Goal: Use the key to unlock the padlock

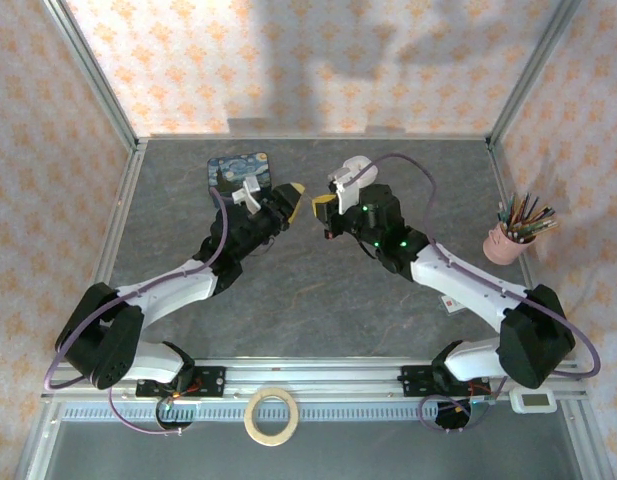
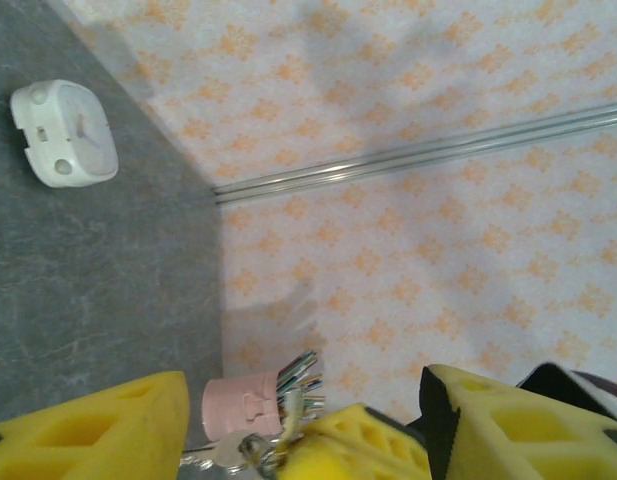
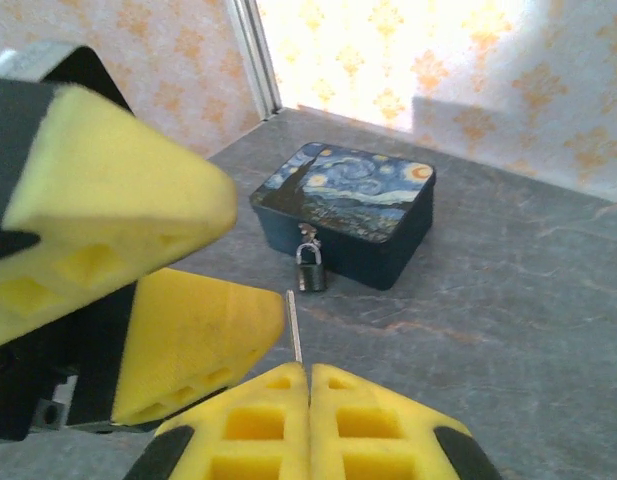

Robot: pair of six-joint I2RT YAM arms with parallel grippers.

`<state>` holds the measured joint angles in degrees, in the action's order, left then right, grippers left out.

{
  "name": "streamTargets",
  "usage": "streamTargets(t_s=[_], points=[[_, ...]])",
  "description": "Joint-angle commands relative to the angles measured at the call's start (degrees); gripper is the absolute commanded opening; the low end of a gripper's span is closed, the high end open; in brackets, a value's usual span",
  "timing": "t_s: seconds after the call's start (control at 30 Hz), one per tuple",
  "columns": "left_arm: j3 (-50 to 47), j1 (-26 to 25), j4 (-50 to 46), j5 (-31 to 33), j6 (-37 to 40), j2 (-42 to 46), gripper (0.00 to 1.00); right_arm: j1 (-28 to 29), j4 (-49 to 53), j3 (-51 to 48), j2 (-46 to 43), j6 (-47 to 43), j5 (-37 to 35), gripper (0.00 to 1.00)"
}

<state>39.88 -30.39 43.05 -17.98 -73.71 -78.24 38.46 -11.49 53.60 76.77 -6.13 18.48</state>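
Note:
The small dark padlock (image 3: 309,270) hangs by its thin shackle from the front of the blue painted tin (image 3: 348,205), which sits at the back left of the table (image 1: 238,172). My right gripper (image 3: 308,375) is shut on the key, and its thin silver shaft (image 3: 295,325) sticks out toward the padlock, well short of it. My left gripper (image 1: 296,192) meets the right gripper (image 1: 320,208) tip to tip. Its yellow fingers (image 3: 188,340) stand apart just left of the shaft, not touching it. In the left wrist view a silver ring (image 2: 233,455) dangles under the right fingertip.
A pink cup of pencils (image 1: 508,240) stands at the right edge of the table. A white rounded-square case (image 2: 63,133) lies on the grey tabletop. A roll of tape (image 1: 271,415) rests on the near rail. Patterned walls close in the back and sides.

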Motion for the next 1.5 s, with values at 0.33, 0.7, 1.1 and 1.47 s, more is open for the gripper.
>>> streamTargets(t_s=[0.33,0.7,1.1,1.47], points=[[2.96,-1.07,-0.38,0.81,-1.96,-3.67,0.37,3.2,1.25,2.09,1.53,-6.02,-7.58,0.0],[4.28,-1.14,-1.38,0.14,-1.54,-4.84,0.31,4.96,1.48,2.47,3.1,-7.7,-9.41,0.0],[4.43,-1.07,-3.23,0.61,0.1,-4.92,0.0,5.31,1.37,2.3,1.98,-6.83,-10.12,0.0],[4.58,1.7,7.33,-6.9,21.25,-3.62,0.0,-8.78,-5.56,-0.98,-5.34,12.74,14.5,0.52]])
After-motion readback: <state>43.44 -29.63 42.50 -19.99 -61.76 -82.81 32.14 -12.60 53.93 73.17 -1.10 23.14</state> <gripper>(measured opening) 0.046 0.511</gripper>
